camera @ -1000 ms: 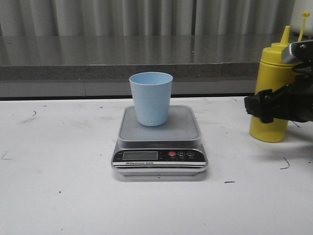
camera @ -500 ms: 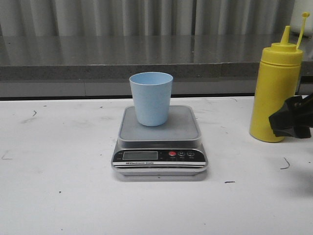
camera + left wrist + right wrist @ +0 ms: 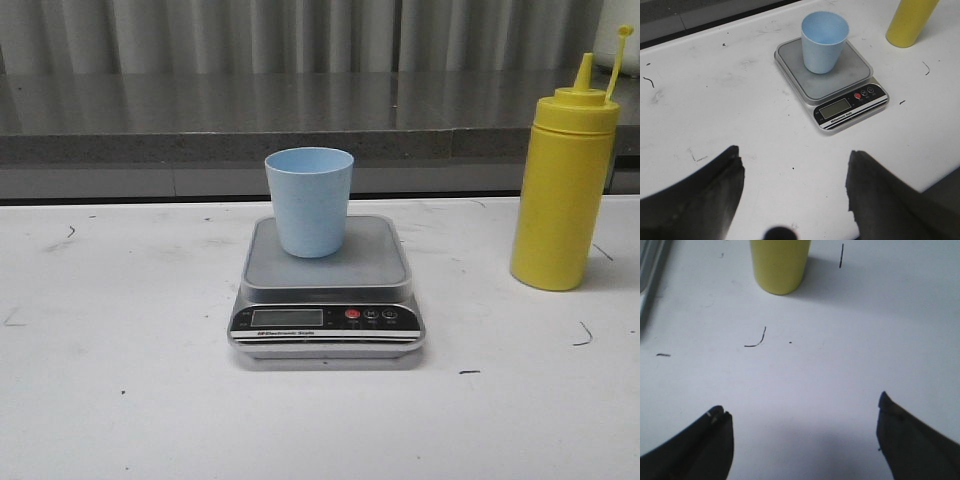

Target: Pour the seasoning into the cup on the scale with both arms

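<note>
The light blue cup (image 3: 309, 200) stands upright on the silver scale (image 3: 327, 290) in the middle of the white table; both also show in the left wrist view, cup (image 3: 824, 42) on scale (image 3: 832, 87). The yellow seasoning bottle (image 3: 562, 170) stands upright at the right, apart from the scale, nozzle up and small cap hanging off to the side. No arm shows in the front view. My left gripper (image 3: 795, 172) is open above bare table, short of the scale. My right gripper (image 3: 804, 427) is open too, well back from the bottle's base (image 3: 779, 265).
A grey ledge (image 3: 200, 130) runs along the back of the table, with corrugated wall behind it. Small black marks (image 3: 583, 335) dot the white tabletop. The scale's edge (image 3: 650, 275) shows at the side of the right wrist view.
My right gripper was at the bottle a second ago, drew back to the right half a second ago, and has now left the front view. The bottle stands free where it was.
</note>
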Controlling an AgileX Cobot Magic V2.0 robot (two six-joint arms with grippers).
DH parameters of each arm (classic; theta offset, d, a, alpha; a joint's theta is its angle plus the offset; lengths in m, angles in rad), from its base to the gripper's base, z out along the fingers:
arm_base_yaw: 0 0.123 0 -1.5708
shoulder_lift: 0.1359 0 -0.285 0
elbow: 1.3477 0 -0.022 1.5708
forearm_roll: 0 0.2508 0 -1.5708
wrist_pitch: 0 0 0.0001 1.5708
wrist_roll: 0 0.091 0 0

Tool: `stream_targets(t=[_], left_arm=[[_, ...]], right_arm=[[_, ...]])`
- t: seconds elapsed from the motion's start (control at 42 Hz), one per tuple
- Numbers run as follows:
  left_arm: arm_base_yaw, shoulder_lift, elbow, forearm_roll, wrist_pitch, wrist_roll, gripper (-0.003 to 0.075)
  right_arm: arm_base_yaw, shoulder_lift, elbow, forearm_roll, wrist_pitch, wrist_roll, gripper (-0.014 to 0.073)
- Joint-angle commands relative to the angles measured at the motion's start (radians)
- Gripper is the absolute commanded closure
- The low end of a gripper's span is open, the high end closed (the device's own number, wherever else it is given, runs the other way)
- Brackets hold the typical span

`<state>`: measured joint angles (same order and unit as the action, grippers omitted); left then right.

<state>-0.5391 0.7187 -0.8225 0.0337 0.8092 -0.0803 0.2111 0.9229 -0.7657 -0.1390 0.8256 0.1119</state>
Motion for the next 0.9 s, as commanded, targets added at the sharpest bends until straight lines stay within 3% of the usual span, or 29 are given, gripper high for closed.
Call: stream_targets(t=[0.0, 0.357, 0.762, 0.881], left_arm=[[-0.004, -0.004, -0.026, 0.001, -0.070, -0.003, 0.0281], [-0.004, -0.004, -0.026, 0.001, -0.070, -0.003, 0.0281], [-0.004, -0.004, -0.026, 0.001, -0.076, -0.003, 0.0281], [-0.004, -0.004, -0.026, 0.001, -0.078, -0.003, 0.0281]], right_arm=[[0.001, -0.089, -0.061, 0.083, 0.054, -0.124, -0.0008], [0.001, -0.386, -0.058, 0.150, 0.067, -0.130, -0.0008], [0.001, -0.446, -0.058, 0.150, 0.116, -0.130, -0.0007], [0.001, -0.446, -0.058, 0.150, 0.115, -0.130, 0.0081]])
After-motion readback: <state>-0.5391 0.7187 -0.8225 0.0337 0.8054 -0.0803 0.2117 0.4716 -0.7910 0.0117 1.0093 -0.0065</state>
